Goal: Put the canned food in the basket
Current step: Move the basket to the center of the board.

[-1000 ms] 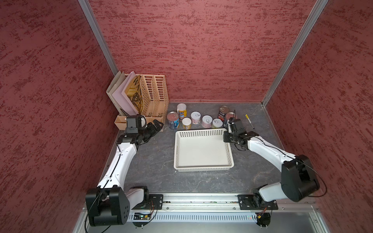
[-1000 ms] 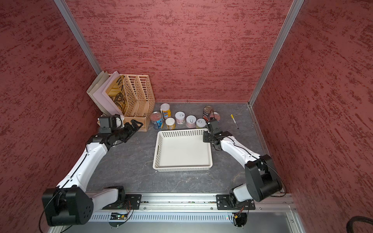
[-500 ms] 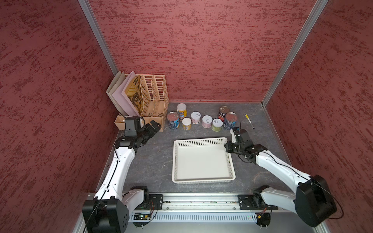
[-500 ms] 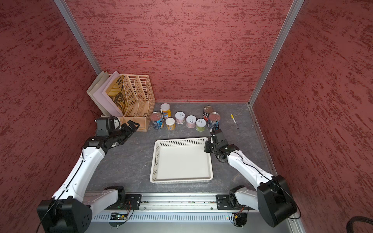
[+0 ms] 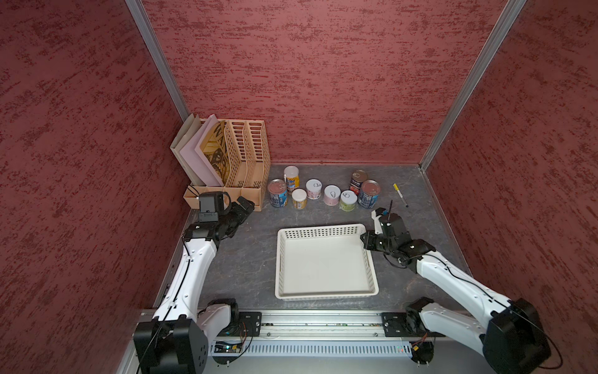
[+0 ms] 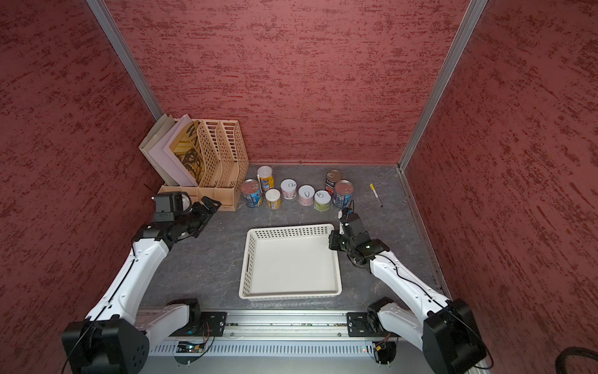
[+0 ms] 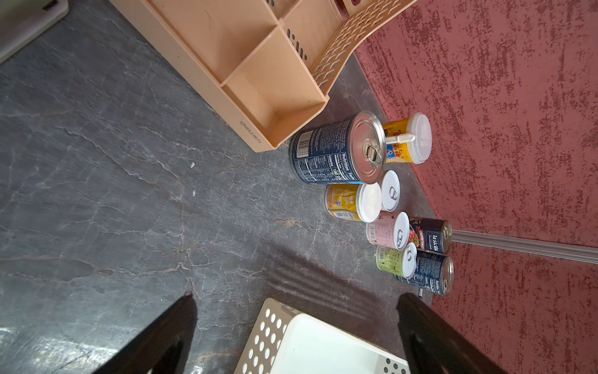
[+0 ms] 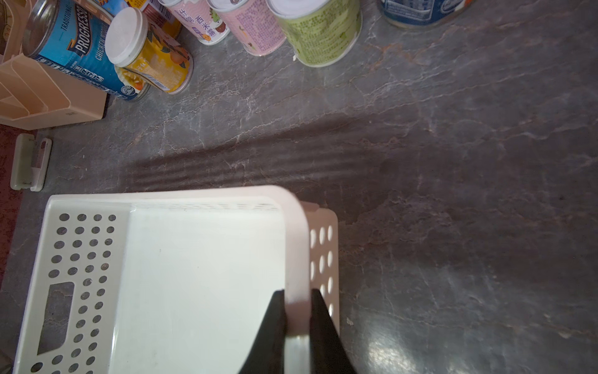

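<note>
Beige file organizer (image 5: pixel 239 155): stands beyond the basket's (image 5: pixel 320 228) far-left corner, against the back wall, with papers leaning in its leftmost slot.
Left end effector (image 5: pixel 242 209): released, jaws spread wide with nothing between them; above the desk (image 5: pixel 246 259), off the basket's far-left corner and just in front of the file organizer.
Canned food (image 6: pixel 305 194): eight cans upright on the desk in a loose row behind the basket's far wall, all outside it.
Large blue can (image 5: pixel 277 193): left end of the row, just beside the file organizer; silver pull-tab top.
Tall yellow can (image 5: pixel 292 179): white cap, farther from the basket than the large blue can.
Short yellow can (image 5: pixel 299 198): white cap, just right of the large blue can.
Pink can (image 5: pixel 314 188): behind the middle of the basket's far wall.
Second pink can (image 5: pixel 332 195): just to its right.
Green can (image 5: pixel 348 200): nearest the basket's far wall.
Dark red can (image 5: pixel 358 181): behind the green can.
Second blue can (image 5: pixel 369 193): right end of the row, beyond the basket's far-right corner.
Right end effector (image 8: pixel 297 317): clenched on the basket's right rim near the far-right corner, one finger inside the wall and one outside.
Yellow-capped pen (image 5: pixel 400 195): lies on the desk, well beyond the basket's far-right corner.
</note>
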You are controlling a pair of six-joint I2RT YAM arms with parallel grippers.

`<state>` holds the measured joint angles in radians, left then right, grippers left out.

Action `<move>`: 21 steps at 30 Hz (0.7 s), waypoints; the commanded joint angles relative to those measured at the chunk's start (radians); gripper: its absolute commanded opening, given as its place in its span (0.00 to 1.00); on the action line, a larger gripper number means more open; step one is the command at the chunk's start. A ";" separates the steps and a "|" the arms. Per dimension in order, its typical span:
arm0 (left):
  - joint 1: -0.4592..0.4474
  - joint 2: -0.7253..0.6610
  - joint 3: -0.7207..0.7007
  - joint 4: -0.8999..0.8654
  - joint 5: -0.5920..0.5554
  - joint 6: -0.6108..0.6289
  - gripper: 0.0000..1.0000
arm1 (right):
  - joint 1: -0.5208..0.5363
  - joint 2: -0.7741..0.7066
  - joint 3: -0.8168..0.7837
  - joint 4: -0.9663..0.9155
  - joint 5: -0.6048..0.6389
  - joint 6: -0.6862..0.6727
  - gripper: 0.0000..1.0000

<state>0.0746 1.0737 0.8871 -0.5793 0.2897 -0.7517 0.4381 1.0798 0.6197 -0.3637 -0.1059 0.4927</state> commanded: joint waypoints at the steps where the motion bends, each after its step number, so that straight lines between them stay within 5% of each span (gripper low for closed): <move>1: 0.012 -0.012 -0.007 0.022 0.006 -0.005 1.00 | 0.014 0.011 -0.005 -0.002 -0.018 0.000 0.00; 5: 0.017 -0.009 -0.008 0.024 0.008 -0.007 1.00 | 0.014 -0.002 -0.006 -0.014 -0.006 -0.002 0.05; 9: 0.021 -0.005 -0.005 0.019 0.027 -0.006 1.00 | 0.014 -0.027 -0.008 -0.034 0.009 -0.009 0.22; 21: 0.044 -0.005 -0.022 0.058 0.136 0.029 1.00 | 0.015 -0.122 0.013 -0.053 0.035 0.003 0.98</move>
<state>0.1066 1.0740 0.8749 -0.5583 0.3740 -0.7528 0.4454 0.9920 0.6193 -0.4065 -0.1036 0.4839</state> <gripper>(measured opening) 0.996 0.969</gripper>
